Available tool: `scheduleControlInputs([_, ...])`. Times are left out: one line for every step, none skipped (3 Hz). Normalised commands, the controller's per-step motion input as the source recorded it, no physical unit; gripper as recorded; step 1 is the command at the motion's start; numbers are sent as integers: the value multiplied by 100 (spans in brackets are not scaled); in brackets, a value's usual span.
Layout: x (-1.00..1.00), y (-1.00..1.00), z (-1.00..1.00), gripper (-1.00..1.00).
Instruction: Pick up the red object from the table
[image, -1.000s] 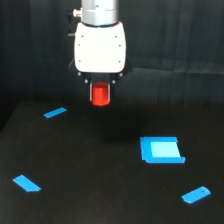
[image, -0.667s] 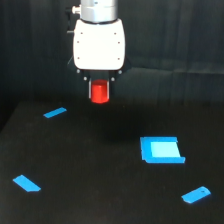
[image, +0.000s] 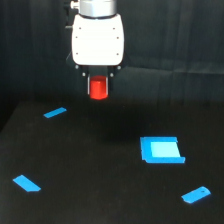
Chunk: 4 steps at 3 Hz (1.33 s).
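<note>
A: Gripper sits at twelve o'clock in the exterior view, its short dark fingers closed narrowly on the red object, which hangs clear above the worktop.

B: Is it held securely?

A: Hard to say; the picture is soft, and only the fingers' edges show beside the block. It seems pinched near its upper half, with the lower part sticking out below.

B: What could spoil it from here?

A: A slip, I'd judge. The block is small and smooth-looking, so a jolt or a slackened squeeze could let it drop onto the worktop.

B: Anything around it?

A: Four blue pieces, all lying flat and well apart from the gripper: a thin blue strip at nine o'clock, a blue sliver at seven, a blue square piece at four, and a small blue tab at five. Nothing stands in the way.
</note>
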Motion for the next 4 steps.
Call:
scheduleControlInputs([5, -10, 31, -100])
scheduleControlInputs([0, 8, 29, -95])
scheduleControlInputs([7, 0, 46, -91])
scheduleControlInputs([0, 1, 15, -100])
